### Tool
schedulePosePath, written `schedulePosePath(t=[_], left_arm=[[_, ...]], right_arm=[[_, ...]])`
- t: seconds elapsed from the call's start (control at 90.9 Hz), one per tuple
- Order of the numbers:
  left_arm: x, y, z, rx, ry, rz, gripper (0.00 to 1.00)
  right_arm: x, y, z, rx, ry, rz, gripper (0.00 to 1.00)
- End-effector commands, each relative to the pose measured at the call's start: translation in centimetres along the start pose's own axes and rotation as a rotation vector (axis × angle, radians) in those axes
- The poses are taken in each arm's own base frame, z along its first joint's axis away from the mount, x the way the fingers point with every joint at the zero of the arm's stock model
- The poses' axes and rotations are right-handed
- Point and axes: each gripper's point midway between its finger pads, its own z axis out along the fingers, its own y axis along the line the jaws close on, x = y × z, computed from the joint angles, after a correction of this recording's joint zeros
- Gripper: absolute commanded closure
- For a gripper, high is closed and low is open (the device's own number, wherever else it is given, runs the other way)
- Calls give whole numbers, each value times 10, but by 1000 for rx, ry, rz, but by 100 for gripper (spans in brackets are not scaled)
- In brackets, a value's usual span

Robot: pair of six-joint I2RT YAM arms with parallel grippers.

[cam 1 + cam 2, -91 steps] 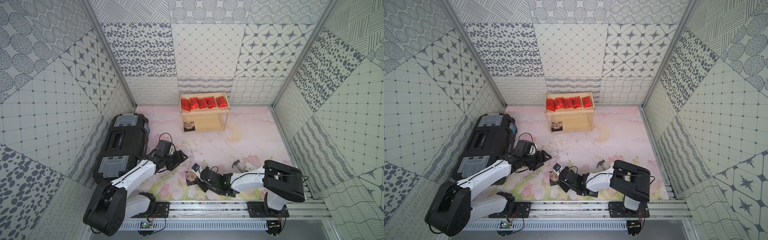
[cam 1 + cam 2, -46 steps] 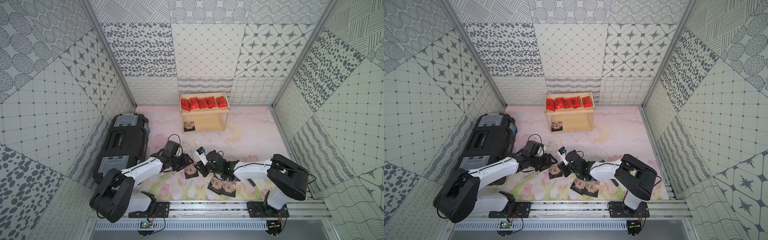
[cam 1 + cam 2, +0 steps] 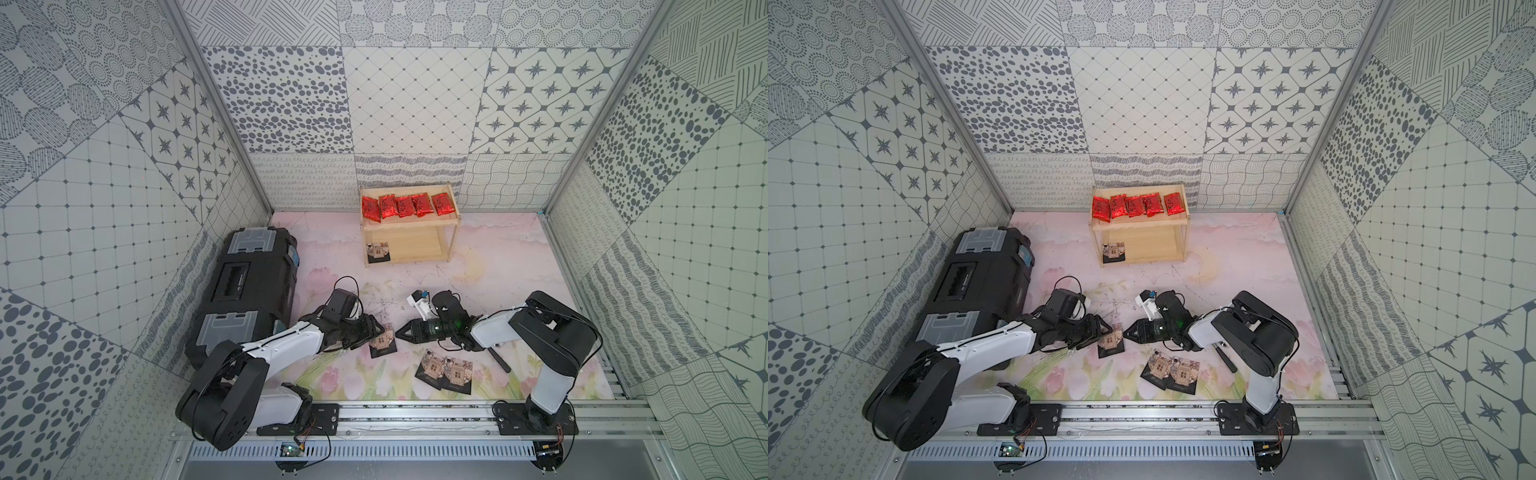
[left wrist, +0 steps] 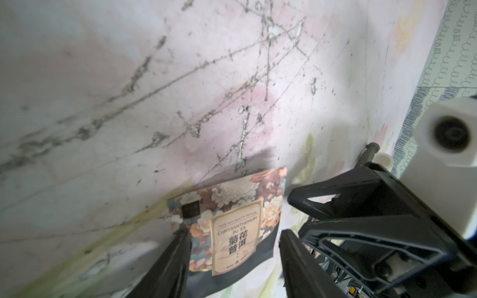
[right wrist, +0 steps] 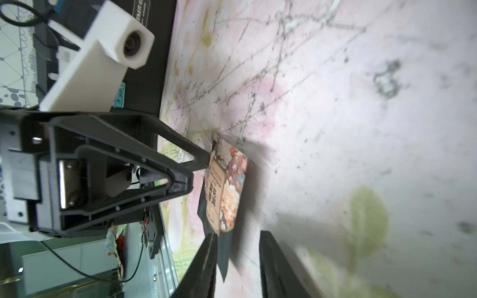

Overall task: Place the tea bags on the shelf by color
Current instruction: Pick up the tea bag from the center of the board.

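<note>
With red tea bags point(image 3: 405, 205) on the shelf's point(image 3: 409, 223) top tier and one dark sachet point(image 3: 378, 252) below, left hand point(image 4: 233, 237) and right hand point(image 5: 238, 234), jaws apart, flank a tilted sachet point(image 3: 382, 344) near the desk's point(image 3: 498, 266) front edge; it likely needs clamping, then carrying to the lower tier.

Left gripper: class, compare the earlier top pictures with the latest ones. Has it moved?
Yes. The left gripper has shifted away from the black toolbox and closer to the lone dark sachet.
</note>
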Motion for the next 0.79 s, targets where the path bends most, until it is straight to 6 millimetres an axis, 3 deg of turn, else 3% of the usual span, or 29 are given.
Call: schedulePosePath(t=[0.0,0.209,0.319,0.484,0.638,0.781], left_arm=[[-1,14,3,-31,-21,3,40],[1,17,6,-30,-17,-8,40],[-1,18,2,-24,-32,-14,40],[-19,3,-12,28,-85,-22,33],[-36,-21,-22,182,-94,-63,22],[-43,-46,-25,349,-70,-82,20]], right_arm=[[-13,18,3,-81,-8,13,66],[-12,13,28,-124,71,99,65],[-17,17,34,-163,78,117,72],[-35,22,17,-177,15,94,100],[-45,35,3,-242,-26,55,100],[-53,48,-12,-312,-53,9,100]])
